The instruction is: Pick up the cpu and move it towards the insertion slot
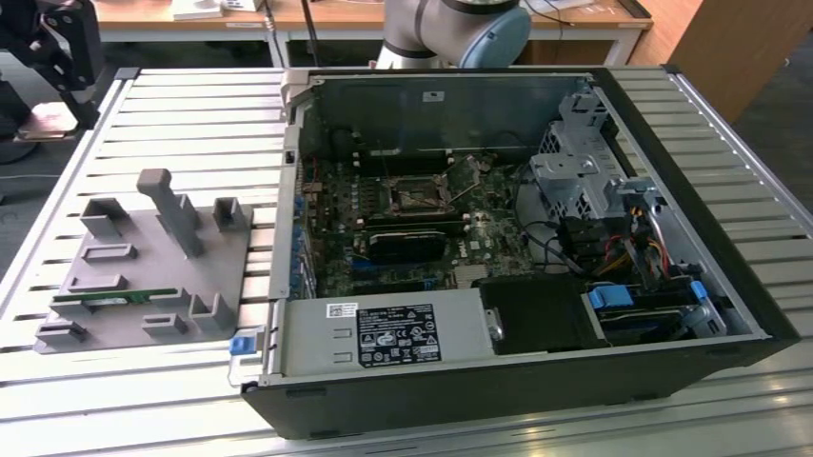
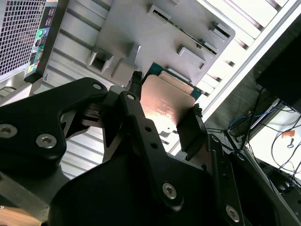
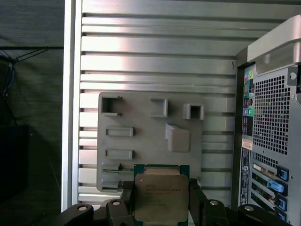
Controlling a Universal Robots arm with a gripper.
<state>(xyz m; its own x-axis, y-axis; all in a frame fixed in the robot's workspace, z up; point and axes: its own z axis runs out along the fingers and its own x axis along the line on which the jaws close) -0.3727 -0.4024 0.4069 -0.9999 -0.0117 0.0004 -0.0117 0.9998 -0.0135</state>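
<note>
The cpu (image 3: 161, 197) (image 2: 167, 101), a flat square chip with a shiny metal top on a green board, sits between the two black fingers of my gripper (image 3: 161, 193) (image 2: 165, 94), which is shut on its opposite edges. In both wrist views it hangs high above the grey fixture plate (image 3: 150, 136) (image 2: 155, 33), beside the rear of the computer case (image 3: 273, 141). The insertion slot (image 1: 414, 195), a dark square socket in a silver bracket, lies on the motherboard inside the open case in the exterior view.
The grey fixture plate (image 1: 128, 276) with its raised holders lies on the slatted table (image 1: 190, 105) at the exterior view's left, with a green memory stick (image 1: 114, 300) in it. The case walls (image 1: 711, 219), drive cage (image 1: 572, 176) and power supply (image 1: 381, 333) surround the motherboard. The arm's base (image 1: 458, 29) stands behind the case.
</note>
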